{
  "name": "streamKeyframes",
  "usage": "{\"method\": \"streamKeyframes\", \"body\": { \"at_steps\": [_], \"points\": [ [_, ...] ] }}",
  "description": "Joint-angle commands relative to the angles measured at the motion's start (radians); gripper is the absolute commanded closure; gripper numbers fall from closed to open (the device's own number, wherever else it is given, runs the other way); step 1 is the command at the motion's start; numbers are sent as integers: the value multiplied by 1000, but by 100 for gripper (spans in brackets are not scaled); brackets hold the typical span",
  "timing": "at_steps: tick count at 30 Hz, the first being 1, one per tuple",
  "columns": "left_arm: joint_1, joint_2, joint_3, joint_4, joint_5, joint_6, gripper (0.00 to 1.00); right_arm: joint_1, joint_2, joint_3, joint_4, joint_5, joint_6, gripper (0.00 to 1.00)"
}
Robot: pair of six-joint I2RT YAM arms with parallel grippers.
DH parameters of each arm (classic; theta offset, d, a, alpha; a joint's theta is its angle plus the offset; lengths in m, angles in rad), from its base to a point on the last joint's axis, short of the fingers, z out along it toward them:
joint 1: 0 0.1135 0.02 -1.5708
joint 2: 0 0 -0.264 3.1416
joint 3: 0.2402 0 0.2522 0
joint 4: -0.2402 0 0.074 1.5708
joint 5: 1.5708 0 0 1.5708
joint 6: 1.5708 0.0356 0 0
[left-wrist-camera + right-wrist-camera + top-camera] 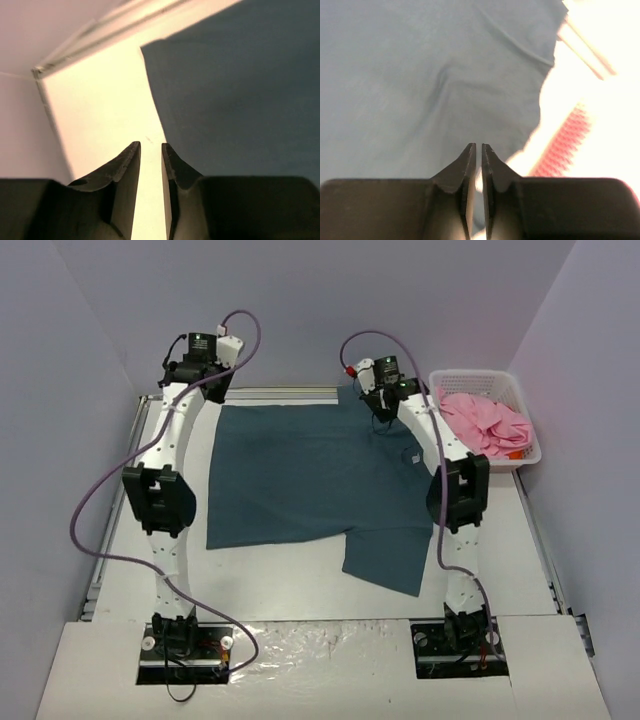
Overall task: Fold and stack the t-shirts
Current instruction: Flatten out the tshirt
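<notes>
A large dark teal-blue t-shirt (pixel 320 475) lies spread across the middle of a white desk (pixel 280 585). It is mostly flat, with one flap jutting toward the near edge on the right. A pink t-shirt (pixel 490 420) sits bunched in a white lattice basket (pixel 472 377) at the far right corner. Neither shirt looks folded yet, and nothing is stacked. The likely trouble from here: the left jaws hang over bare desk just beside the teal shirt's far left edge, so closing where they are would catch nothing — and a pinch that takes only one layer, or two arms lifting unevenly, would drag the cloth into wrinkles rather than a clean fold. The right arm also reaches close to the basket and could nudge it. The left jaws stand slightly apart, a narrow gap with nothing between them and nothing touched. The right jaws are pressed almost together above the shirt's far right part, near its curved edge — no cloth shows between them.
</notes>
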Motion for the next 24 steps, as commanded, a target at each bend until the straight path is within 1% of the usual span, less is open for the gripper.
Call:
{"method": "streamKeyframes", "body": {
  "at_steps": [1,2,3,4,5,6,7,9,10,11,12,13,15,16,19,20,21,22,23,24],
  "points": [
    [-28,-277,-192,7,-33,46,75,14,-242,-136,-9,-27,10,92],
    [-33,-323,-263,20,-39,66,75,14,-320,-190,-9,-62,9,89],
    [-36,-361,-334,28,-38,77,75,16,-356,-244,-10,-77,7,87],
    [-41,-448,-412,37,-39,88,75,16,-393,-360,-10,-94,6,91],
    [-42,-495,-569,54,-38,98,75,16,-470,-420,-9,-123,4,91],
    [-42,-538,-651,65,-30,123,75,18,-511,-480,-10,-139,3,91],
    [-51,-634,-817,89,-29,140,75,19,-590,-597,-9,-174,1,89],
    [-70,-736,-982,115,-41,207,75,21,-670,-707,-7,-194,1,88],
    [-83,-844,-1065,152,-42,230,75,21,-745,-797,-9,-208,9,88],
    [-108,-900,-1142,169,-77,249,75,22,-782,-839,-7,-218,12,88],
    [-119,-950,-1278,183,-101,281,75,22,-817,-873,-7,-240,15,89],
    [-126,-1053,-1334,192,-102,295,74,22,-850,-908,-7,-255,15,89],
    [-140,-1145,-1453,191,-98,318,73,19,-939,-988,-6,-274,7,86],
    [-145,-1228,-1483,188,-93,326,73,16,-988,-1011,-4,-280,1,85],
    [-153,-1354,-1567,171,-69,342,70,-19,-1040,-1071,0,-294,-5,82],
    [-154,-1377,-1583,165,-59,352,69,-34,-1046,-1077,0,-298,-5,80],
    [-157,-1412,-1612,156,-50,356,64,-54,-1049,-1080,0,-295,-3,80],
    [-157,-1423,-1623,139,-46,362,62,-62,-1049,-1080,-1,-294,1,80],
    [-159,-1431,-1633,129,2,378,61,-68,-1049,-1080,-1,-291,4,80],
    [-159,-1439,-1643,123,14,384,61,-76,-1049,-1077,-1,-286,6,79]
  ]
}}
